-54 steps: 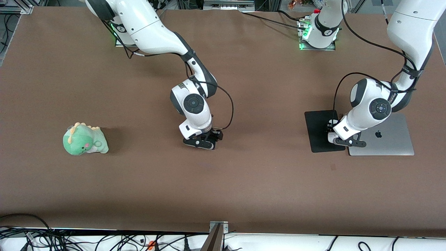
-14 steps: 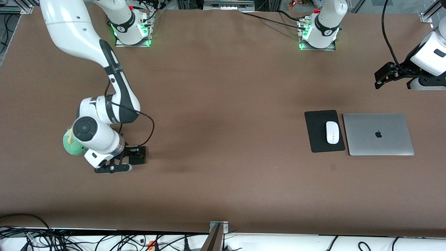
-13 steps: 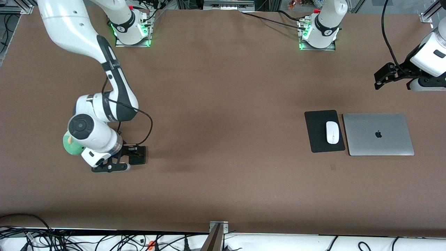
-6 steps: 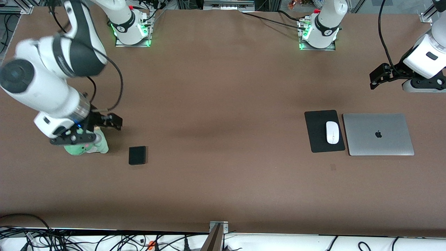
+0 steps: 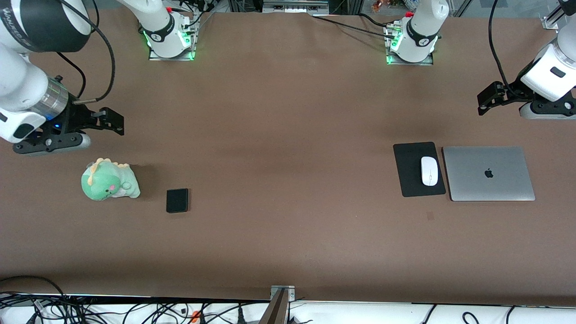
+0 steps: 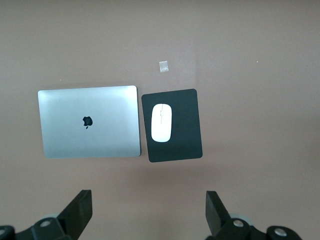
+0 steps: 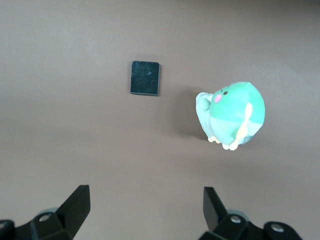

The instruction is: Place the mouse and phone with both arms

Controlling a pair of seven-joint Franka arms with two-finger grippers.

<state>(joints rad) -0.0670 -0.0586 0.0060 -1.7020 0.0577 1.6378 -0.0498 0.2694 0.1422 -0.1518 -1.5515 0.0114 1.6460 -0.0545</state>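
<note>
The white mouse (image 5: 429, 170) lies on the black mouse pad (image 5: 408, 182), beside the laptop; the left wrist view shows it too (image 6: 161, 122). The small black phone (image 5: 177, 200) lies flat on the table beside a green plush dinosaur (image 5: 108, 180); it also shows in the right wrist view (image 7: 145, 77). My right gripper (image 5: 51, 143) is open and empty, high over the table at the right arm's end, above the plush. My left gripper (image 5: 546, 110) is open and empty, high over the table at the left arm's end, near the laptop. Open fingers frame both wrist views (image 6: 148, 210) (image 7: 146, 207).
A closed silver laptop (image 5: 488, 173) lies beside the mouse pad (image 6: 185, 135) and shows in the left wrist view (image 6: 89, 121). The plush also shows in the right wrist view (image 7: 232, 114). A small tape mark (image 5: 430, 216) sits nearer the front camera than the pad.
My right gripper let go of the phone beside the plush, rose and swung toward the right arm's end. My left gripper left the mouse on the pad and rose; lately it barely moved.
</note>
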